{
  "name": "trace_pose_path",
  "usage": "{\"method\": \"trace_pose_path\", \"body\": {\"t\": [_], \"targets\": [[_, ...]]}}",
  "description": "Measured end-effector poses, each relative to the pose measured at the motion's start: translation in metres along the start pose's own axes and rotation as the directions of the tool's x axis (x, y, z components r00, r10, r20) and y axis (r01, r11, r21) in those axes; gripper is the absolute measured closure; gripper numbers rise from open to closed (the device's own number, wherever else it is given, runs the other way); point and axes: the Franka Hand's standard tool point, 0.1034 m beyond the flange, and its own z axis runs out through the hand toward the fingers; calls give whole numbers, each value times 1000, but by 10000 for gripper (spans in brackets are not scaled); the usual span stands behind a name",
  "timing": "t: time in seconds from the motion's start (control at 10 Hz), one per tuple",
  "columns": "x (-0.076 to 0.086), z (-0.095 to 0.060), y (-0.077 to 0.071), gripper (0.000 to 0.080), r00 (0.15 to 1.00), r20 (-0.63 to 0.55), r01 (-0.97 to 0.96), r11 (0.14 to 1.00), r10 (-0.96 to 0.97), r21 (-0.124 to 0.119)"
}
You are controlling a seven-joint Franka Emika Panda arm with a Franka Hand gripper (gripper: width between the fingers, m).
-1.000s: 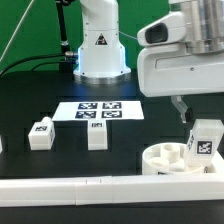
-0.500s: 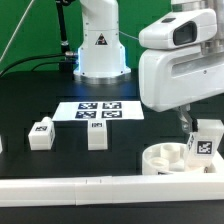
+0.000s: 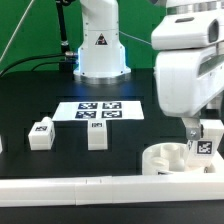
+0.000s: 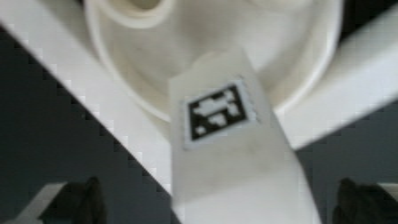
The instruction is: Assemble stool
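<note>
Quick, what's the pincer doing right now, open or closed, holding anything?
Pincer: open, jaws apart either side of a leg, not gripping it.

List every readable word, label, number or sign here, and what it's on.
No words, brands or numbers are readable.
Triangular warning sign on the robot base; symbol too small to read.
Black-and-white square tags, patterns not text: on the marker board, the leg at the exterior view's left, the middle leg, the leg by the seat disc.
</note>
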Motion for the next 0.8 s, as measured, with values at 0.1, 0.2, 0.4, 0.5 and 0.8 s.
{"method": "trace_pose_path", "body": {"t": [0.1, 0.2, 0.4, 0.5, 0.8], "targets": [[-1, 6, -1, 151, 995, 18, 99, 995, -99, -2], [-1, 13, -4, 151, 983, 33, 181, 983, -181, -1], [-3, 12, -2, 291, 984, 34, 173, 985, -173, -2], [-4, 13, -2, 291, 987, 34, 158, 987, -158, -2], [-4, 13, -3, 462, 999, 33, -3, 1000, 3, -5]]}}
